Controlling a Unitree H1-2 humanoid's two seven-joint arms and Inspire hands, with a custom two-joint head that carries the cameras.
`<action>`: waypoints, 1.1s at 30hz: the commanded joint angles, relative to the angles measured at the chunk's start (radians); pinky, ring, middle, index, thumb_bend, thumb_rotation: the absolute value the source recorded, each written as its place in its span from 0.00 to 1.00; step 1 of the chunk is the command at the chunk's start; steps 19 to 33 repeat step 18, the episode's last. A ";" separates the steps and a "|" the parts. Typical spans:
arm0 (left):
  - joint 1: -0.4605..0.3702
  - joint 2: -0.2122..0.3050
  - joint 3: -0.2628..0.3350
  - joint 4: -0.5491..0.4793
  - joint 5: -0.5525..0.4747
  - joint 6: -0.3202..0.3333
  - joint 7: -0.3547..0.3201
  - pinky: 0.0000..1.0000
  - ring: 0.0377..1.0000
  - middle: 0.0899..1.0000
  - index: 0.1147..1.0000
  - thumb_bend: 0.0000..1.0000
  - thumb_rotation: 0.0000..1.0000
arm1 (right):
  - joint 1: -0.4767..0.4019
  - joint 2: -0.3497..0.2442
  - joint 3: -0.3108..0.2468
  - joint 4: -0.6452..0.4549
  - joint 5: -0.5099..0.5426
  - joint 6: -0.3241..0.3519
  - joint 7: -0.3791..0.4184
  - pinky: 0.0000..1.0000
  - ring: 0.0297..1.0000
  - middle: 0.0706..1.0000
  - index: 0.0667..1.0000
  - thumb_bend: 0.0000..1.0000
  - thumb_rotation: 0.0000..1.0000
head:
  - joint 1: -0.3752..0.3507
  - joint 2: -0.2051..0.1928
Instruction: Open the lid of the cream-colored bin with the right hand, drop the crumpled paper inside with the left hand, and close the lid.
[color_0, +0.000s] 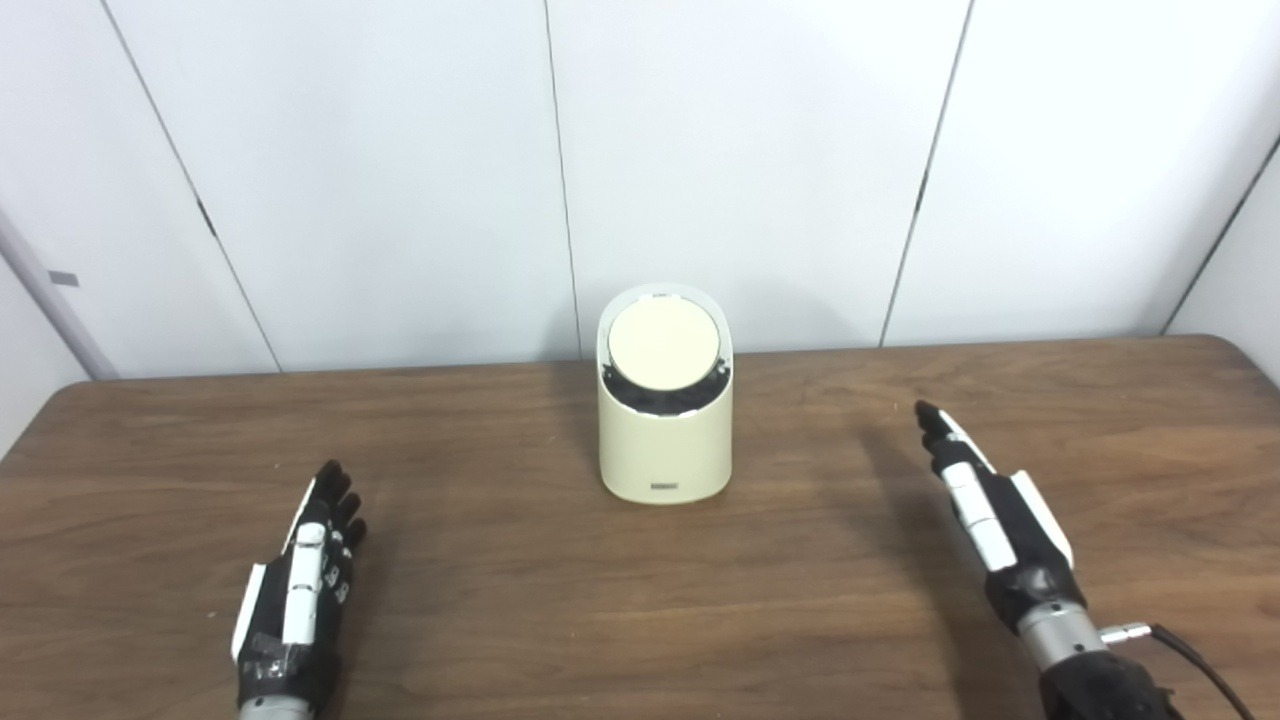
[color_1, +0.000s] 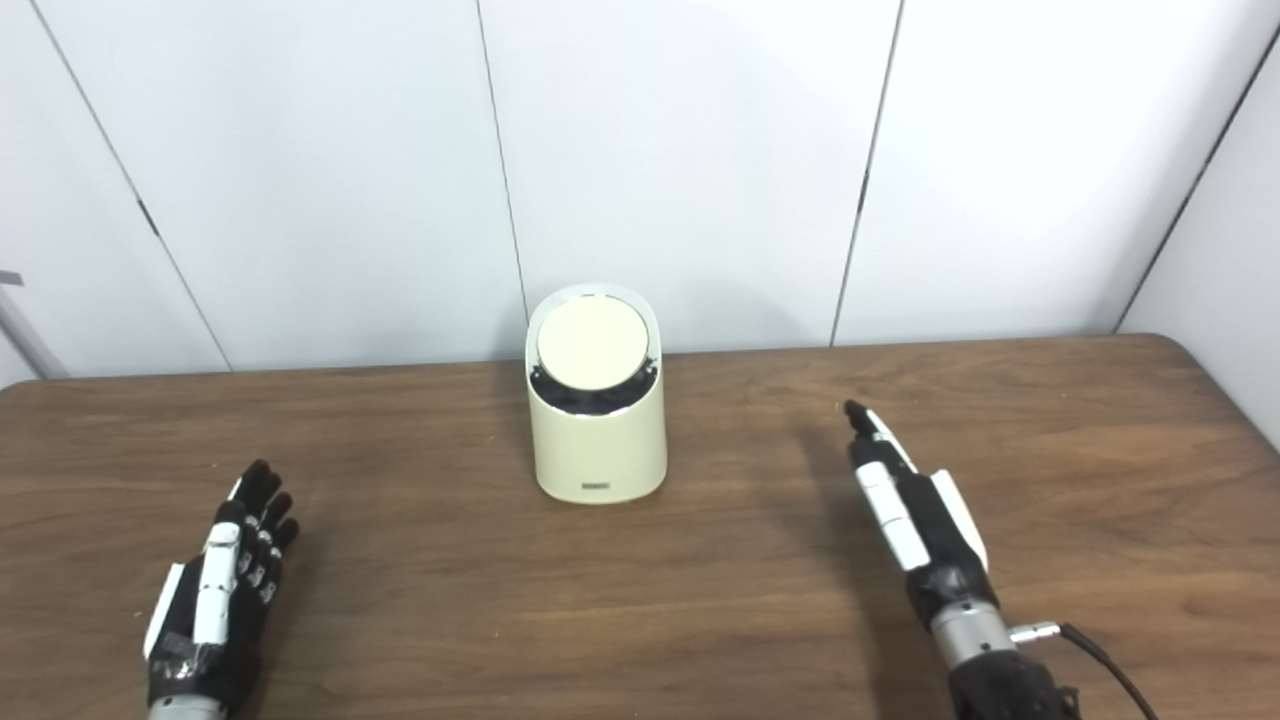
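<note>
The cream-colored bin (color_0: 665, 440) stands upright at the middle of the brown table, near its far edge. Its round lid (color_0: 664, 346) sits flat in the slanted top, shut. My left hand (color_0: 300, 585) hovers at the front left, fingers stretched out and apart, holding nothing. My right hand (color_0: 985, 505) hovers at the front right, fingers straight and pointing toward the far left, also empty. Both hands are well apart from the bin. No crumpled paper shows in either view.
The wooden table (color_0: 640, 600) runs across the whole view, with its far edge against a white panelled wall (color_0: 750, 150). A thin cable (color_0: 1195, 660) trails from my right wrist.
</note>
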 joint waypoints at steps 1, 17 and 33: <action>0.024 0.010 0.002 -0.015 -0.006 -0.011 -0.010 1.00 1.00 1.00 1.00 0.47 0.84 | -0.006 0.016 -0.016 -0.026 0.067 -0.028 -0.001 1.00 1.00 1.00 0.97 0.59 1.00 | -0.001 0.002; 0.054 0.014 0.000 -0.023 -0.014 -0.035 -0.033 1.00 1.00 1.00 0.99 0.50 0.83 | 0.055 0.041 -0.029 -0.025 0.172 -0.081 -0.017 1.00 1.00 1.00 1.00 0.55 1.00 | 0.003 0.061; 0.056 0.014 0.000 -0.023 -0.015 -0.036 -0.035 1.00 1.00 1.00 0.99 0.50 0.83 | 0.058 0.045 -0.029 -0.028 0.175 -0.078 -0.019 1.00 1.00 1.00 1.00 0.56 1.00 | 0.003 0.061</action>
